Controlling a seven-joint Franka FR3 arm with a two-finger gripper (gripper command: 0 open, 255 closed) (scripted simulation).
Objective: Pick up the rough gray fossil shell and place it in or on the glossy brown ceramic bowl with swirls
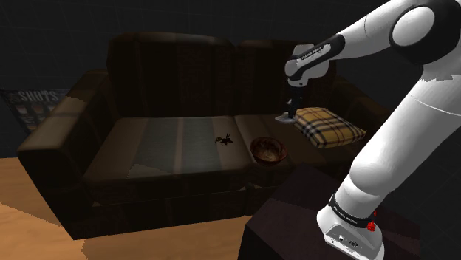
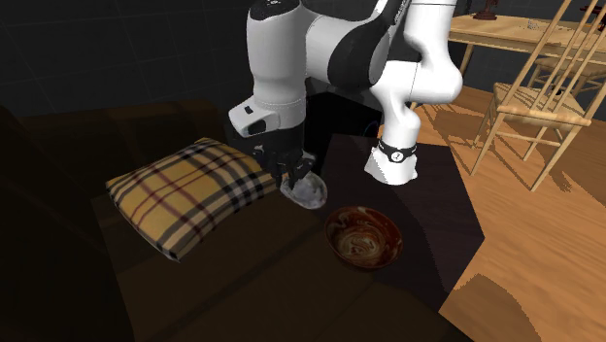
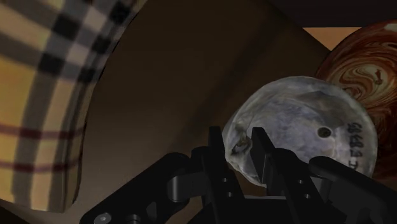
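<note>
The grey, rough shell [image 3: 305, 127] hangs in my gripper [image 3: 238, 149], whose two black fingers [image 3: 261, 156] are shut on its rim. In the shoulder view the shell [image 1: 284, 117] is just above the sofa seat, beside the plaid pillow. The brown bowl with swirls [image 1: 268, 151] rests on the seat's front edge, a short way toward the camera from the gripper [image 1: 292, 107]. In the second exterior view the shell [image 2: 309, 190] is up and left of the bowl [image 2: 363, 236]. Past the shell the bowl [image 3: 366, 70] appears in the wrist view.
A plaid pillow [image 1: 330, 126] lies right beside the gripper on the dark sofa [image 1: 162, 140]. A small black object [image 1: 224, 139] sits on the seat left of the bowl. The stand [image 1: 295, 221] is in front of the sofa. A wooden chair [image 2: 544, 107] stands on the floor.
</note>
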